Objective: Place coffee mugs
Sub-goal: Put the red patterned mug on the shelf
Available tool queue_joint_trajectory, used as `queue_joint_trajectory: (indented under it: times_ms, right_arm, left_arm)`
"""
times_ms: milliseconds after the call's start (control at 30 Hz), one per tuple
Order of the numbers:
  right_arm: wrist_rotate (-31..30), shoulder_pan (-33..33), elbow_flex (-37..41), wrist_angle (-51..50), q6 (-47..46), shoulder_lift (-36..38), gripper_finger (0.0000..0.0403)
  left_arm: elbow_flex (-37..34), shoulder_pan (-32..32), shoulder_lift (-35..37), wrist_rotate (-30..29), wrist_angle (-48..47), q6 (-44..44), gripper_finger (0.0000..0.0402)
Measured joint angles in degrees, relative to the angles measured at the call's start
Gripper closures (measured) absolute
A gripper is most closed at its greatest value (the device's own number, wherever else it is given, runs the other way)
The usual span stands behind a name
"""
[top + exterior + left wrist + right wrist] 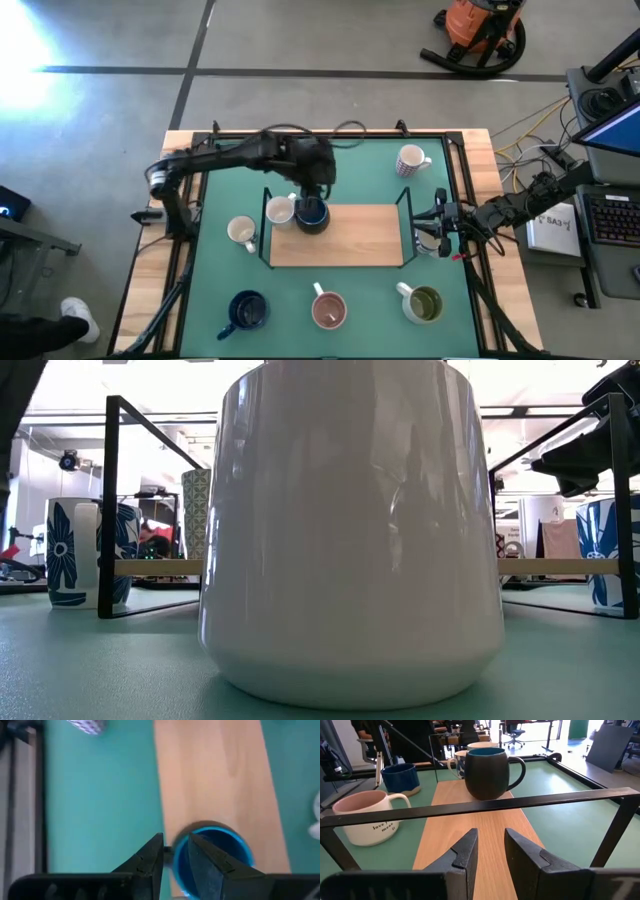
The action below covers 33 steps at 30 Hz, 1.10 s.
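Note:
A dark navy mug stands upright on the left end of the wooden board, handle toward the far side. My left gripper is right above its far rim, pointing down, fingers a little apart. The right wrist view shows no finger on the mug. A white mug stands beside it on the board's left edge. On the mat stand a white mug, a navy mug, a pink mug, an olive-inside mug and a patterned white mug. My right gripper is open at the board's right end.
A black wire frame borders the board; its right-end bar crosses in front of my right fingers. In the low view a pale mug close to the camera hides most of the table. Wooden table edges surround the green mat.

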<state>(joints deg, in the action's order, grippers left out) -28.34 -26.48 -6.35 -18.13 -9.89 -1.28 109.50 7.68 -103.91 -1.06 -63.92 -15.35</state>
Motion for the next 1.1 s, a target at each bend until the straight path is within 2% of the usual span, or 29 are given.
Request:
queue_joint_trajectory:
  times_ms: [367,567,667,833,933,1033,1100]
  right_arm:
    - [0.00,-0.01,0.02,0.02,0.00,0.00,0.0316]
    - [0.00,-0.02,0.02,0.02,0.01,0.00,0.0316]
    - [-0.13,-0.01,0.02,0.02,1.54,0.00,0.0316]
    - [-0.15,-0.02,0.11,1.39,14.24,0.00,0.0316]
    - [-0.09,0.00,0.27,5.57,12.97,-0.02,0.0316]
    - [-0.17,-0.01,0.28,9.23,6.46,0.00,0.0316]
    - [-0.19,0.01,0.28,10.43,5.21,-0.13,0.0316]
  left_arm:
    - [-30.86,3.45,17.34,0.04,33.87,-0.72,0.0329]
    - [-44.20,3.41,23.97,0.07,50.91,1.56,0.0329]
    - [-48.49,3.39,26.15,0.07,56.93,2.73,0.0329]
    - [-50.89,3.41,28.09,0.07,60.80,3.38,0.0329]
    - [-51.59,3.41,28.20,0.09,61.02,4.85,0.0329]
    - [-52.21,3.39,28.18,0.09,61.15,5.63,0.0329]
    - [-52.57,3.40,28.12,0.09,61.12,6.14,0.0329]
